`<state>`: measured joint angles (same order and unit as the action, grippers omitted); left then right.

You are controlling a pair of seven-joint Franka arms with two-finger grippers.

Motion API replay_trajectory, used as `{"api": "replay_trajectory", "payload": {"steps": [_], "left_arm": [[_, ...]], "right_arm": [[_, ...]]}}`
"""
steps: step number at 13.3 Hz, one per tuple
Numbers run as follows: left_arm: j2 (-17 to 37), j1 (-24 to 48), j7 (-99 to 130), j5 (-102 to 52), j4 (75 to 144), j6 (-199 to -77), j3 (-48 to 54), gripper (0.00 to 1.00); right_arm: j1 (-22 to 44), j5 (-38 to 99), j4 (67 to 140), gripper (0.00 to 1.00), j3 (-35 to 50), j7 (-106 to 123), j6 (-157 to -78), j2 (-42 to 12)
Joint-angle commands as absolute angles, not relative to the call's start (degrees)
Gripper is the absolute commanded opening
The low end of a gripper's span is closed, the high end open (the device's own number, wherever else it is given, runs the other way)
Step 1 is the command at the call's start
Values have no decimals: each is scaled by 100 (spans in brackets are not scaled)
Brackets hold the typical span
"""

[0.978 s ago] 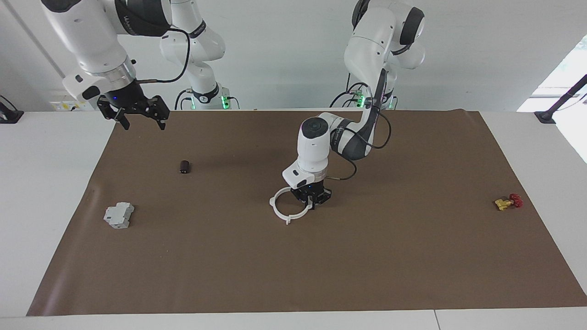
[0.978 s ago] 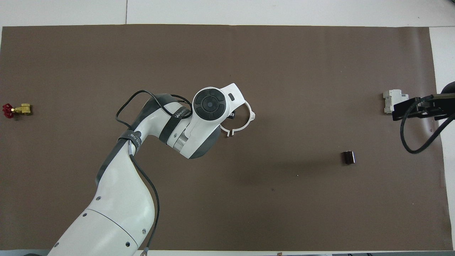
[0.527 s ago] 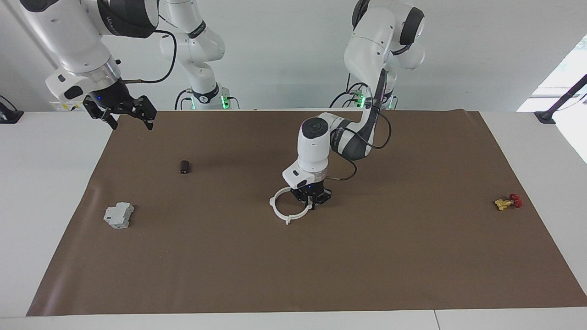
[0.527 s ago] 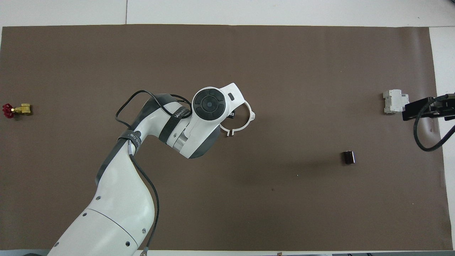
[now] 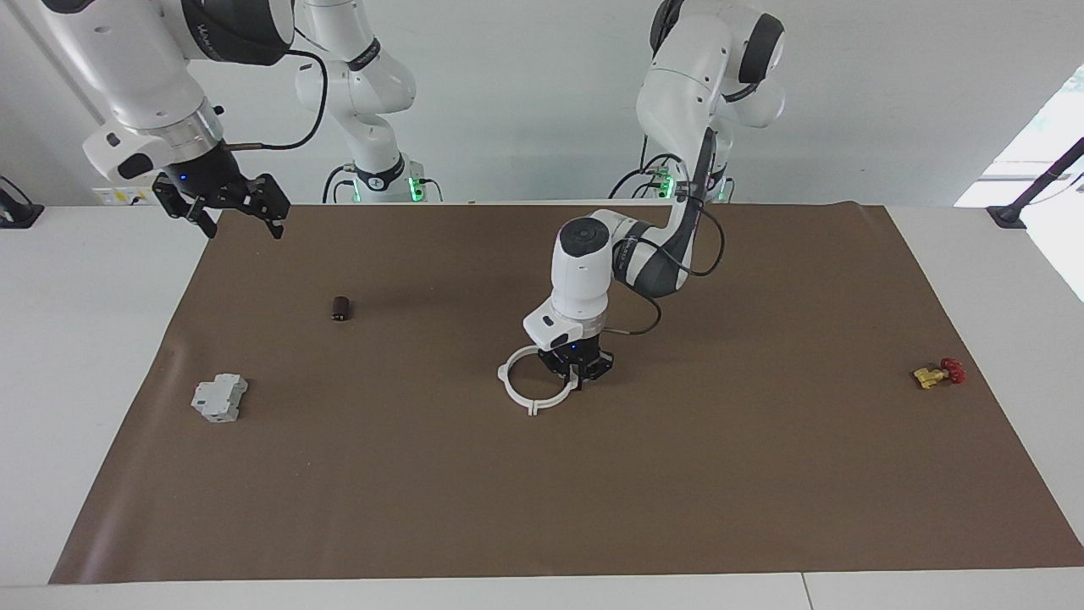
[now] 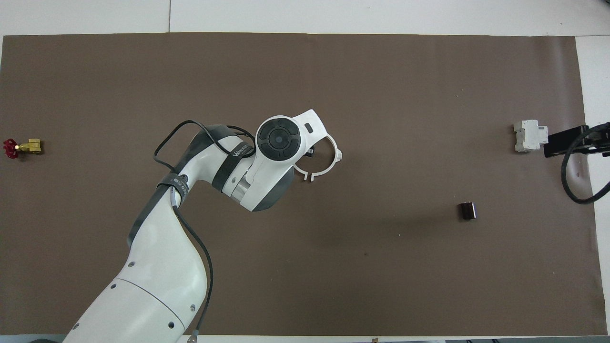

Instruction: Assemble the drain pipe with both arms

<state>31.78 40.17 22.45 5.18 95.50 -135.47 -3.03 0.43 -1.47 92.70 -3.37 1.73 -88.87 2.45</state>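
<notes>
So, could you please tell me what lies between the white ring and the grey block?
Only bare brown mat lies between the drain pipe and grey block, clearest in the facing view.

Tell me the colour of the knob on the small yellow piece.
Red knob, clearest in the overhead view.

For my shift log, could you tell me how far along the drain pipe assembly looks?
Looks done: the drain pipe lies as one flat ring mid-mat. In hand: the left gripper is down at its rim. Left: letting go and withdrawing. The right gripper waits open, raised over the mat's edge.
</notes>
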Motion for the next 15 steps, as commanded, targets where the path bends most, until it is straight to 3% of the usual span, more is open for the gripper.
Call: {"api": "replay_trajectory", "payload": {"steps": [1, 15], "left_arm": [[3287, 4078, 2294, 519, 9519, -13702, -387, 0], [3252, 4122, 2268, 510, 9545, -13685, -360, 0]], "right_arm": [[0, -88, 9202, 100, -308, 290, -8797, 246], [-18, -88, 9413, 100, -316, 272, -8982, 325]]}}
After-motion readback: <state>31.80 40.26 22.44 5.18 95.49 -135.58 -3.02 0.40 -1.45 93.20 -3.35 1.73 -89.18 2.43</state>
